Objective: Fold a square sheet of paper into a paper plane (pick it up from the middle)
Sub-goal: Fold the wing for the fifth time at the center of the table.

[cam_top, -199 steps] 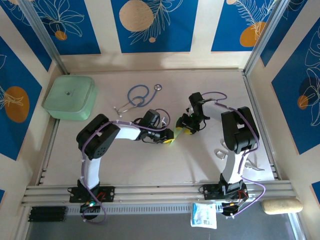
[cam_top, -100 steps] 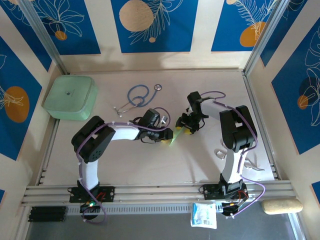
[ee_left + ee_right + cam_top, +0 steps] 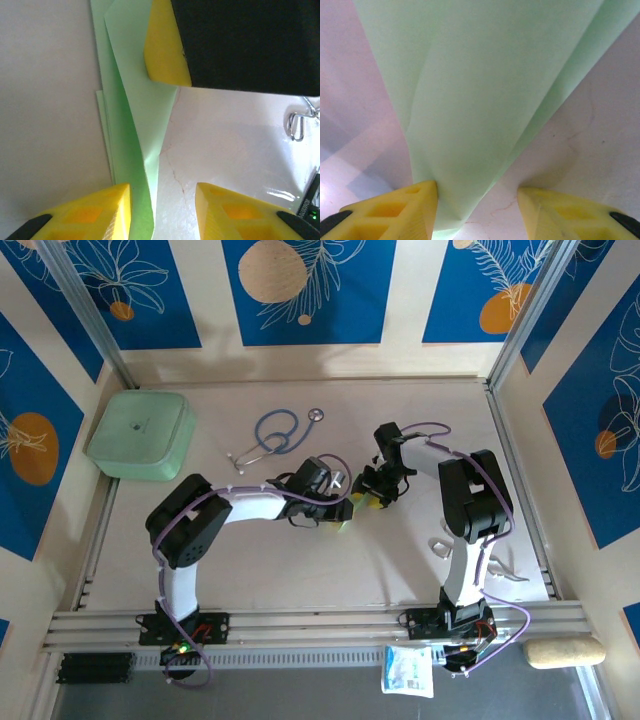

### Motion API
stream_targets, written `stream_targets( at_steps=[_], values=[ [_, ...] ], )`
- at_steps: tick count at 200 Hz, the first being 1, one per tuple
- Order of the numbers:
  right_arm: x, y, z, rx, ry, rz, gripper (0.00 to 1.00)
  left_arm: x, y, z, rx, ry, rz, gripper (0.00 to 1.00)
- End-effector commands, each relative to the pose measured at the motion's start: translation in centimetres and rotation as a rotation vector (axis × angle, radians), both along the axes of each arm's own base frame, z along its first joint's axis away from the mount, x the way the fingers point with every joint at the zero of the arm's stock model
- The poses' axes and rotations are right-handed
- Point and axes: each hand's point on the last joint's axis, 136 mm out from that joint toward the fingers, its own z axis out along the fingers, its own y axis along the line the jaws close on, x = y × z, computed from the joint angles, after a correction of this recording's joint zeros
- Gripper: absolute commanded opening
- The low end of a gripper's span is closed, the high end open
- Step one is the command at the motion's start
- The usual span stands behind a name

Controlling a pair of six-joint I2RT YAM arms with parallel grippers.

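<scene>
The square sheet of paper [image 3: 131,100] is pale green and folded into a narrow strip with a raised flap. In the left wrist view it runs up between my left gripper's [image 3: 162,202] jaws. It lies along the left finger [image 3: 100,210], well apart from the right one, so these jaws are open. In the right wrist view the paper [image 3: 470,90] rises as a wide wedge. It touches the left finger [image 3: 405,210] of my right gripper [image 3: 477,197], which is open too. From above, both grippers [image 3: 340,508] [image 3: 368,498] meet mid-table over the paper [image 3: 340,525].
A blue stethoscope [image 3: 278,432] lies behind the grippers. A mint-green box [image 3: 140,433] stands at the back left. Pale clips [image 3: 442,545] lie beside the right arm's base. A metal hook [image 3: 296,125] shows at the right of the left wrist view.
My left gripper's jaws have spread apart and it has turned a little. The right gripper has stayed in place.
</scene>
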Motion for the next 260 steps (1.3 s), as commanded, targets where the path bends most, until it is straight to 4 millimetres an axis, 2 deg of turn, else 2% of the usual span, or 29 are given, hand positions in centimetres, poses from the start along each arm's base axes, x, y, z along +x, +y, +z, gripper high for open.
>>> stream_targets(
  at_steps=[1, 61, 113, 168, 260],
  values=[
    [-1.2, -0.3, -4.5, -0.075, 0.059, 0.017, 0.5, -0.3, -0.1, -0.1, 0.038, -0.015, -0.03, 0.39],
    [-1.4, -0.4, -4.8, -0.082, 0.077, 0.009, 0.5, -0.8, -0.2, -1.5, 0.072, 0.008, -0.063, 0.36],
    [-1.5, -0.4, -5.1, -0.088, 0.088, 0.01, 0.5, -0.8, 0.5, -2.7, 0.107, 0.029, -0.022, 0.28],
    [-1.8, -0.8, -5.6, -0.109, 0.102, 0.011, 0.49, -0.7, 0.5, -2.9, 0.098, 0.047, -0.002, 0.19],
    [-2.0, -1.5, -6.5, -0.156, 0.127, 0.007, 0.5, -0.4, 0.9, -2.9, 0.099, 0.052, 0.029, 0.14]
  ],
)
